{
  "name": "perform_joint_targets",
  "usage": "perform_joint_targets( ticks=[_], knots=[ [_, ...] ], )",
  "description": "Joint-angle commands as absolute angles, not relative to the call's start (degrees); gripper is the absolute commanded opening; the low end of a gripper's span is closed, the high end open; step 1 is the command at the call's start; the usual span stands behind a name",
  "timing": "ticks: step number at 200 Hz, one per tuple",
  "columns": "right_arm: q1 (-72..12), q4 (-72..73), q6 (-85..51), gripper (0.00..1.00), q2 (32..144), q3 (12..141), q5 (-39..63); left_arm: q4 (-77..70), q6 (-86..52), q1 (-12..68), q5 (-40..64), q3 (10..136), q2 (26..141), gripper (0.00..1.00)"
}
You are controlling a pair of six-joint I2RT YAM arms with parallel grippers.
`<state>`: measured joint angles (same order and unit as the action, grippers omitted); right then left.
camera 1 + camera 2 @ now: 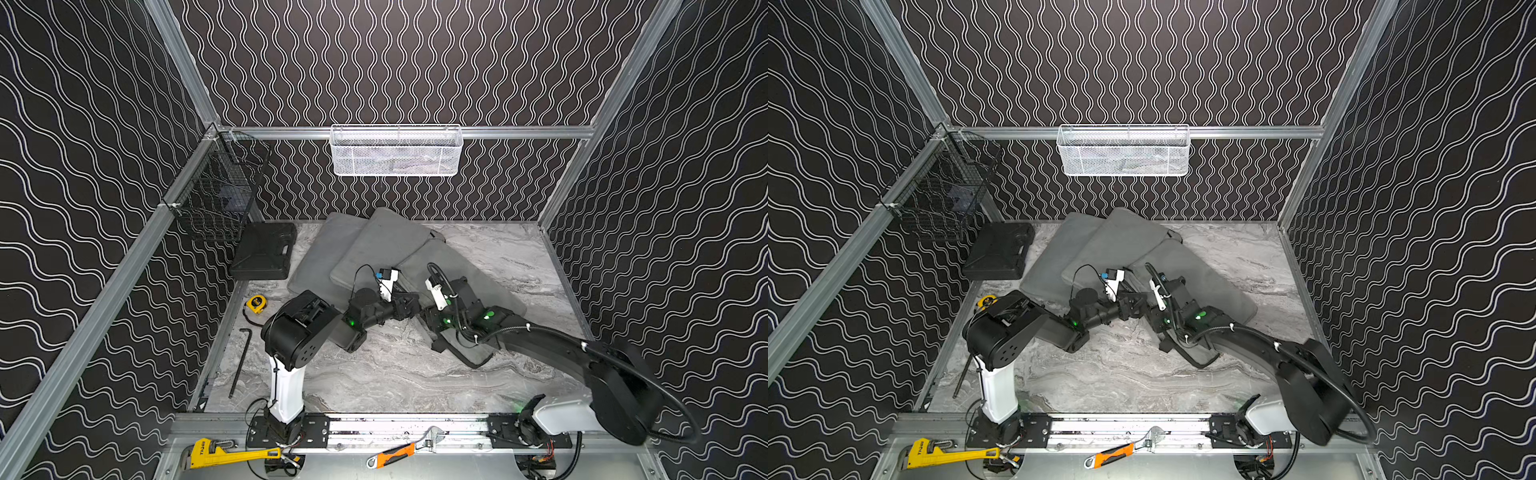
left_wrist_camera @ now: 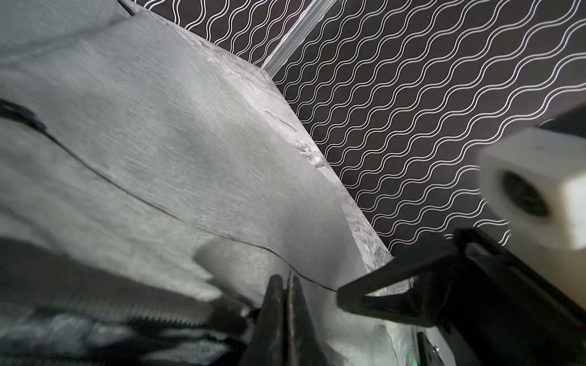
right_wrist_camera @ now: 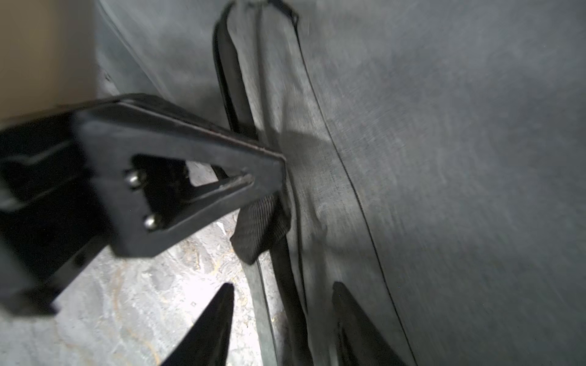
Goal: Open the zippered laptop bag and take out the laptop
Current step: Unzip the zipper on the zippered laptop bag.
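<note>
Here, your left end effector (image 3: pixel 269 172) is clamped on the edge of the bag (image 1: pixel 478 270), presumably anchoring it on the counter (image 1: pixel 395 374); the right end effector (image 3: pixel 283 304) stands open astride that edge, empty.

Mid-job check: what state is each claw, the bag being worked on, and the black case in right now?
left claw: shut, tips at the bag's edge.
right claw: open, straddling the bag's dark edge.
laptop bag: no laptop out; zip state unclear.
black case: closed, lying flat.
</note>
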<state>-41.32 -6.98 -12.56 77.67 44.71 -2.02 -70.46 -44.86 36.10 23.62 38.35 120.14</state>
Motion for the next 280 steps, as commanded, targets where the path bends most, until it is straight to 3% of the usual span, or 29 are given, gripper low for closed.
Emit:
perform_joint_targets(
  ticks=[1, 115, 140, 152, 174, 211, 280],
  knots=[
    [-42.44, -5.74, -15.03, 0.54, 75.2, 43.37, 0.44, -70.21, -45.38, 35.22, 25.0, 39.47, 119.37, 0.0],
    [-44.76, -4.04, -18.91, 0.59, 88.16, 45.62, 2.04, -67.83, -44.3, 34.0, 25.34, 37.73, 115.94, 0.0],
    [-45.06, -1.49, -17.95, 0.56, 88.53, 45.56, 5.77, -68.32, -44.55, 33.86, 25.23, 37.51, 116.27, 0.0],
    [-45.19, 0.79, -17.46, 0.5, 87.34, 44.54, 8.25, -68.63, -44.5, 33.79, 25.09, 37.34, 116.45, 0.0],
    [-45.22, 4.31, -17.05, 0.27, 84.5, 42.36, 11.45, -68.98, -44.59, 33.4, 25.01, 37.26, 116.96, 0.0],
    [-45.1, 6.24, -16.03, 0.0, 79.05, 39.78, 12.74, -69.3, -44.44, 32.6, 25.03, 36.83, 117.25, 0.0],
    [-35.69, 1.45, -16.27, 0.0, 72.22, 38.57, 8.24, -68.59, -42.72, 32.41, 24.53, 35.1, 117.11, 0.0]
  ],
)
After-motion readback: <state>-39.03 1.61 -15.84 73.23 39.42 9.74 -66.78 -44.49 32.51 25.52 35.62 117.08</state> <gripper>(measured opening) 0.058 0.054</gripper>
